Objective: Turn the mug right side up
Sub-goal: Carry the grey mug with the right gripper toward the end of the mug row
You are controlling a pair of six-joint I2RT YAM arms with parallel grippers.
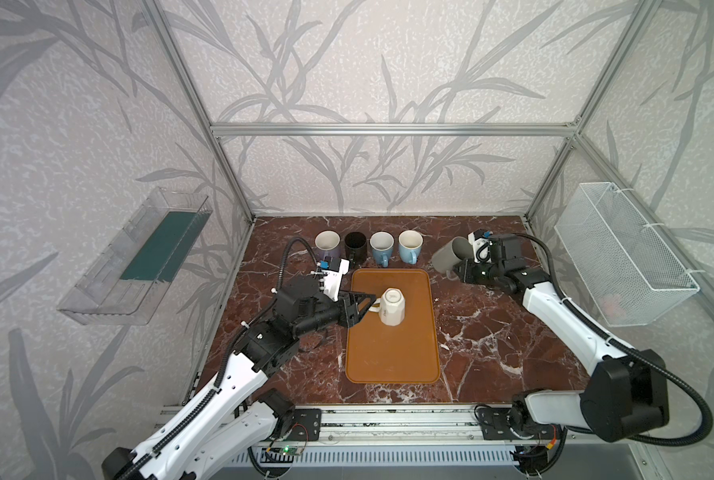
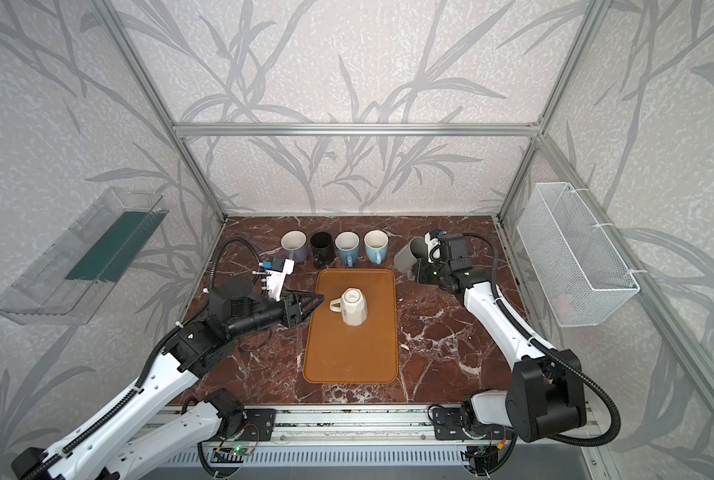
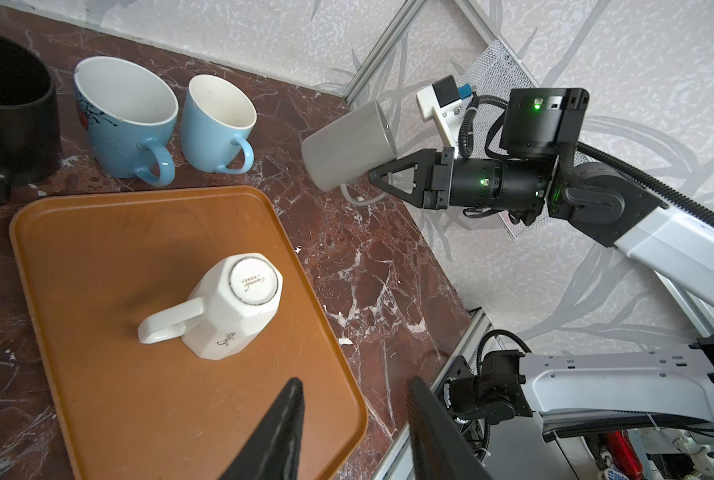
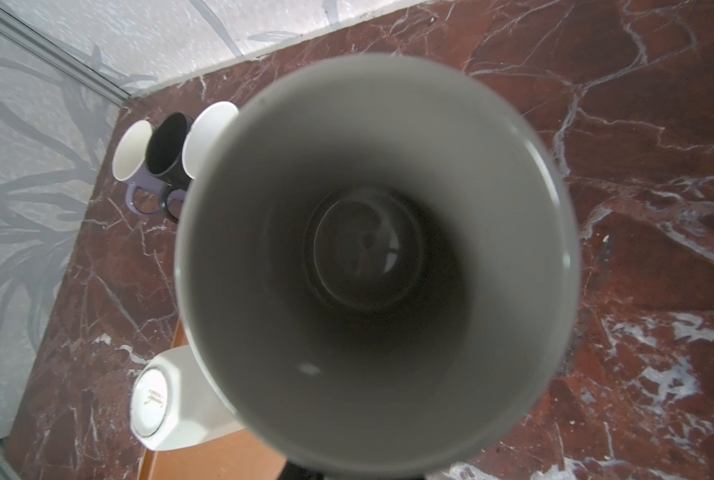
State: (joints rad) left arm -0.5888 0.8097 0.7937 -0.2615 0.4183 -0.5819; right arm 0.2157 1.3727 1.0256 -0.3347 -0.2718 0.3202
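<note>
A grey mug [image 1: 449,254] [image 2: 407,253] [image 3: 347,145] hangs tilted above the marble table at the back right, its mouth facing up and to the right. My right gripper [image 1: 458,272] [image 2: 417,272] [image 3: 374,178] is shut on its handle. The right wrist view looks straight into the grey mug [image 4: 368,249], which hides the fingers. A white faceted mug [image 1: 392,308] [image 2: 353,308] [image 3: 239,307] [image 4: 168,411] stands upside down on the brown tray [image 1: 388,361] [image 2: 347,361] [image 3: 139,395], handle pointing left. My left gripper [image 1: 368,306] [image 2: 316,308] [image 3: 353,382] is open just left of that handle, holding nothing.
Along the back stand a purple mug [image 1: 327,245], a black mug [image 1: 355,246] and two blue mugs [image 1: 381,247] [image 1: 409,246], all upright. A white wire basket [image 1: 621,253] hangs on the right wall and a clear plastic bin [image 1: 139,257] on the left wall.
</note>
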